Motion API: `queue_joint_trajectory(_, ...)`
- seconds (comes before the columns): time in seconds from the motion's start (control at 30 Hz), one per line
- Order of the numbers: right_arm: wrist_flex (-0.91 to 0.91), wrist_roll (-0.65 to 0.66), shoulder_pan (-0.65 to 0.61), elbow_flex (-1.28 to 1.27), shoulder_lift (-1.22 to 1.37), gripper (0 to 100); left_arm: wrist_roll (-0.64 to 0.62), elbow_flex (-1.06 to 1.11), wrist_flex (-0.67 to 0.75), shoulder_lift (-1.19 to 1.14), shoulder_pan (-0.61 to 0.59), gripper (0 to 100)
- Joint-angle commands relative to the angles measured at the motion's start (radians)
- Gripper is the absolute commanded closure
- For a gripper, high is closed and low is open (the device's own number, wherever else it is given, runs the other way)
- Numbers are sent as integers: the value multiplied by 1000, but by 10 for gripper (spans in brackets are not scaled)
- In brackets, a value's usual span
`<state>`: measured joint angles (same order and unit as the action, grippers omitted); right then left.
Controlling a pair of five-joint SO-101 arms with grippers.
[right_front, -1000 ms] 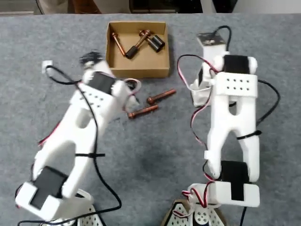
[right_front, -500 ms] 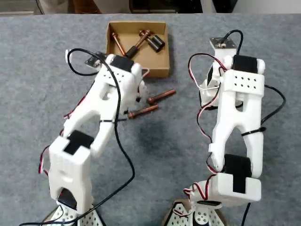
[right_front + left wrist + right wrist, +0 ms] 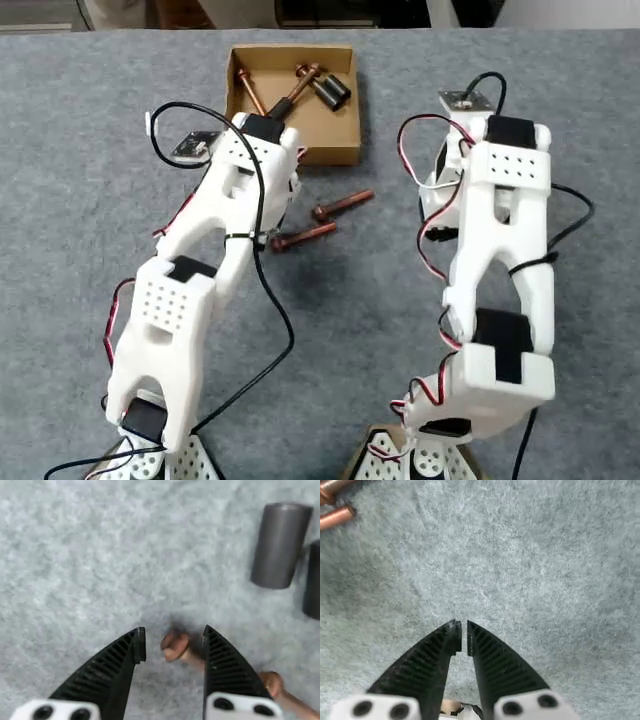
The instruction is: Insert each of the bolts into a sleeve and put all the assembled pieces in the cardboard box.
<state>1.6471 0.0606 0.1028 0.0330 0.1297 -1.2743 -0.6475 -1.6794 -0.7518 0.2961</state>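
Grey felt tabletop (image 3: 90, 120) had the cardboard box (image 3: 342, 152) at far side, w/ bolts and dark sleeves inside. L gripper (image 3: 173, 635) was partly open, straddling the copper bolt head (image 3: 174, 646) on the felt, dark sleeve (image 3: 280, 545) nearby. R gripper (image 3: 463, 629) was clenched, empty, over the felt.

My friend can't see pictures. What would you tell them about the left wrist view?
The left tool hangs open over the grey felt, with the head of a copper bolt between its black tips. A second bolt lies beside it, and a dark sleeve and part of another sleeve lie farther off.
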Motion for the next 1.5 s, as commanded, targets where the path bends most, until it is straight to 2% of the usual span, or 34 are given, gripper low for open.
queue_joint_trajectory(0.0,-37,6,18,8,15,971,-14,-115,-14,-4,-6,810)
queue_joint_trajectory(0.17,-44,6,18,12,42,971,-14,-146,-17,-15,-2,810)
queue_joint_trajectory(0.27,-44,6,18,12,45,971,-14,-149,-75,-15,38,810)
queue_joint_trajectory(0.5,-80,6,18,12,45,971,-14,-135,-78,-16,91,810)
queue_joint_trajectory(0.67,-80,6,16,12,45,971,-15,-135,-28,-59,55,810)
queue_joint_trajectory(0.87,-107,6,16,10,45,971,-15,-153,-26,-226,23,810)
queue_joint_trajectory(1.13,-121,6,16,5,45,971,-9,-302,-78,-315,-51,816)
queue_joint_trajectory(1.2,-121,6,16,5,45,971,-8,-330,-78,-314,-68,846)
queue_joint_trajectory(1.3,-121,6,15,5,45,971,80,-362,-78,-315,-80,985)
queue_joint_trajectory(1.37,-121,6,15,5,45,971,140,-370,-78,-317,-80,960)
queue_joint_trajectory(1.47,-121,6,15,5,45,971,187,-365,-78,-314,-87,983)
